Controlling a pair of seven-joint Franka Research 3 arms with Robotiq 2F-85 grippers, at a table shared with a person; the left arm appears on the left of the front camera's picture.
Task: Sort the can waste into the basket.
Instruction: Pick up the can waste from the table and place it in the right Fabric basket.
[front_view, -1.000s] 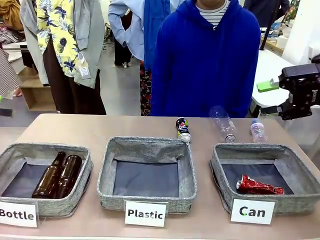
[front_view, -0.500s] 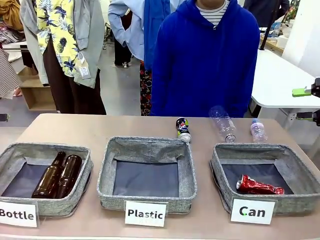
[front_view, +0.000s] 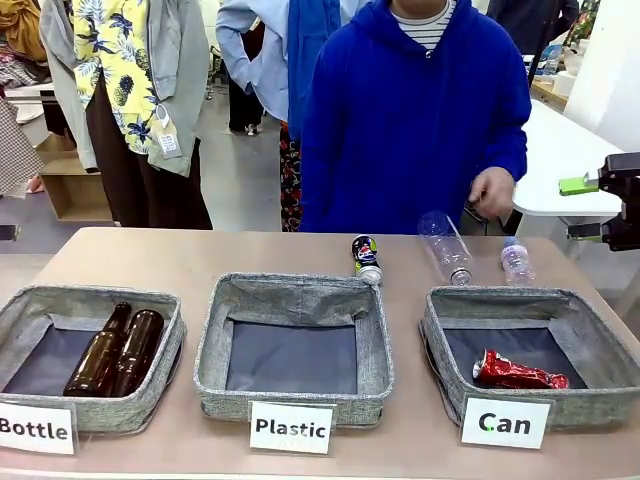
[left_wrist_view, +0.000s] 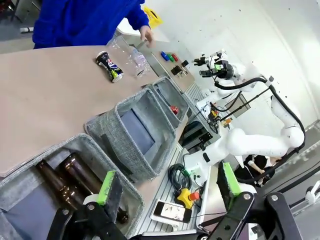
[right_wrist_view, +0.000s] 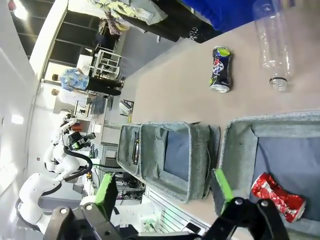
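R gripper open, high at far right; L gripper open

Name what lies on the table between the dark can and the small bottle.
A larger clear plastic bottle lies between them, seen in the front view.

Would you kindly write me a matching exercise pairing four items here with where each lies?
1. crushed red can
2. dark blue can
3. brown glass bottles
4. clear plastic bottles

A. on the table behind the Plastic basket
B. inside the Can basket
C. inside the Bottle basket
D. on the table behind the Can basket

Pairs: 1-B, 2-A, 3-C, 4-D
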